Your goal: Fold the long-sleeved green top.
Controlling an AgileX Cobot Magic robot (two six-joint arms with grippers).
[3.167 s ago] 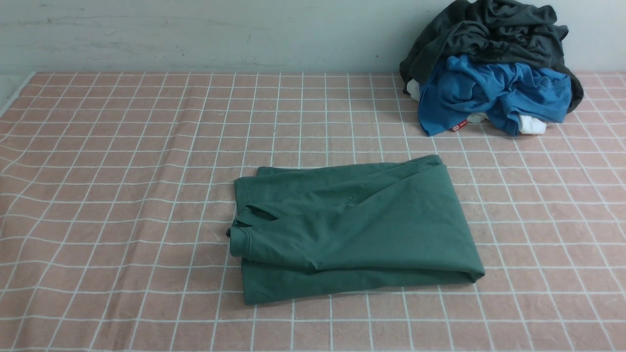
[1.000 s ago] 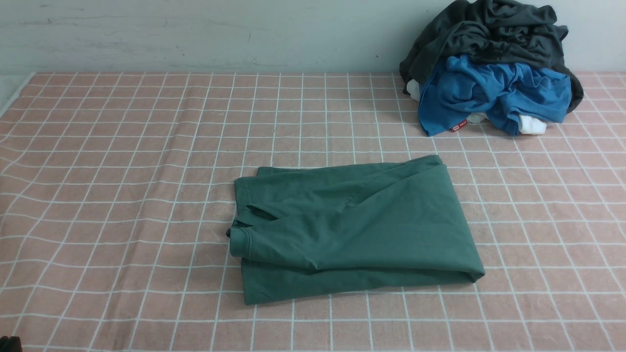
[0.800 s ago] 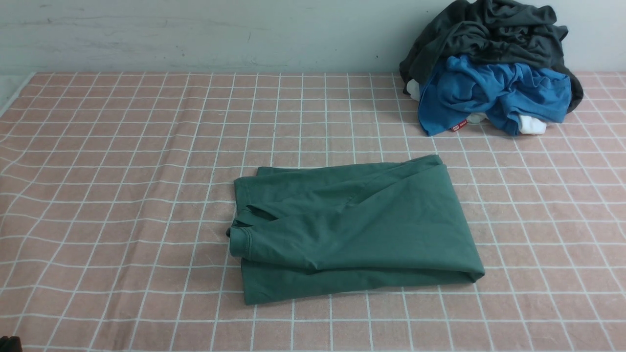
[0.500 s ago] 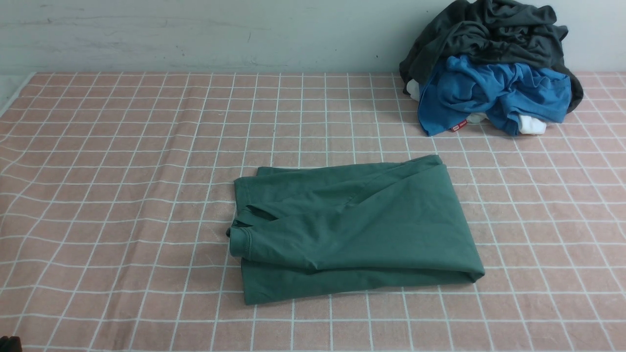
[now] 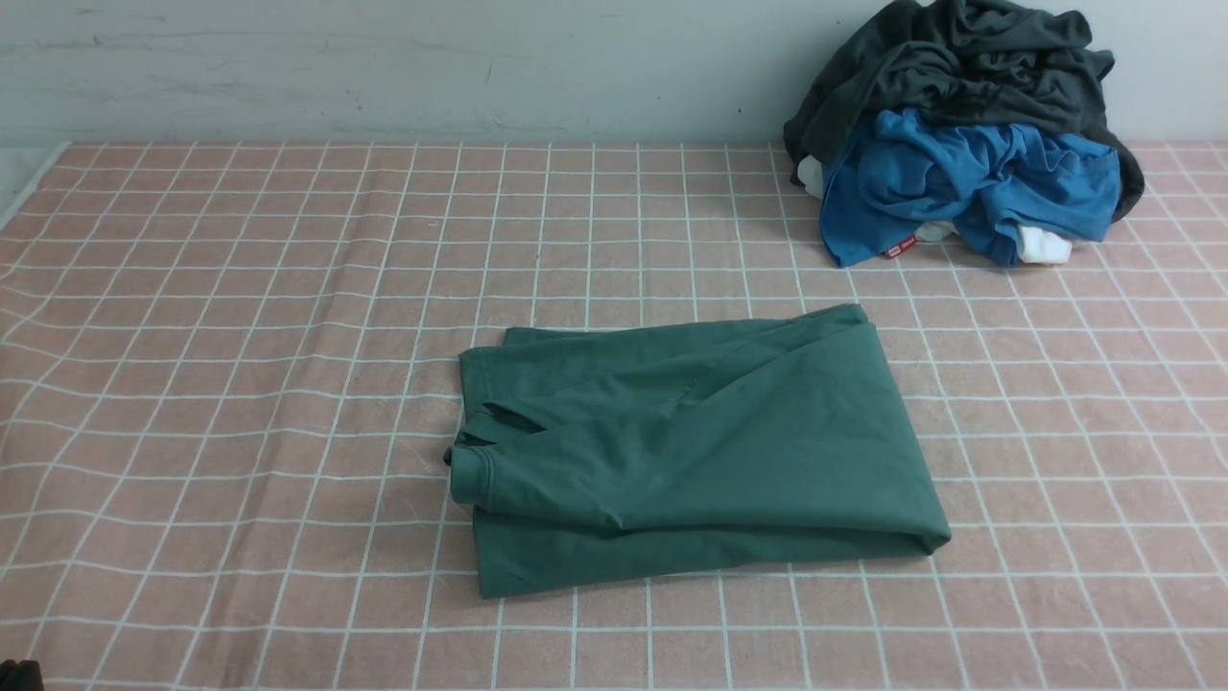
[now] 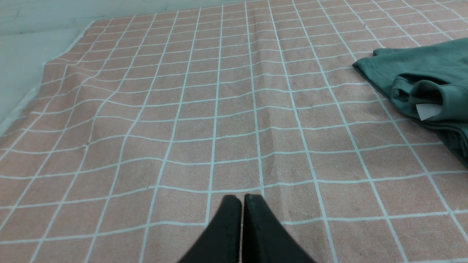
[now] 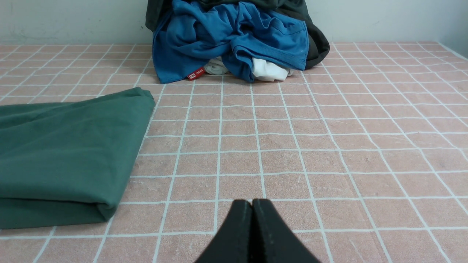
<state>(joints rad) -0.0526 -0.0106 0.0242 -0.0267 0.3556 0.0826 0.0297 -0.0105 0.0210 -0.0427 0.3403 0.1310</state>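
The green long-sleeved top (image 5: 696, 446) lies folded into a thick rectangle in the middle of the pink checked tablecloth (image 5: 240, 336). A ribbed cuff sticks out at its left edge. My left gripper (image 6: 242, 197) hovers over bare cloth well to the left of the top (image 6: 424, 91), jaws shut and empty. My right gripper (image 7: 252, 202) is off the top's (image 7: 65, 153) right side, also shut with nothing in it. In the front view only a dark sliver of the left arm (image 5: 17, 675) shows at the bottom left corner.
A heap of clothes sits at the back right against the wall: a dark charcoal-grey garment (image 5: 959, 67) over a bright blue one (image 5: 969, 182) with a small red tag, plus bits of white fabric (image 5: 1041, 248). The cloth's left edge (image 6: 33, 95) meets a pale surface.
A dark sliver of the left arm has appeared at the bottom left corner of the front view. The top and the heap have not moved.
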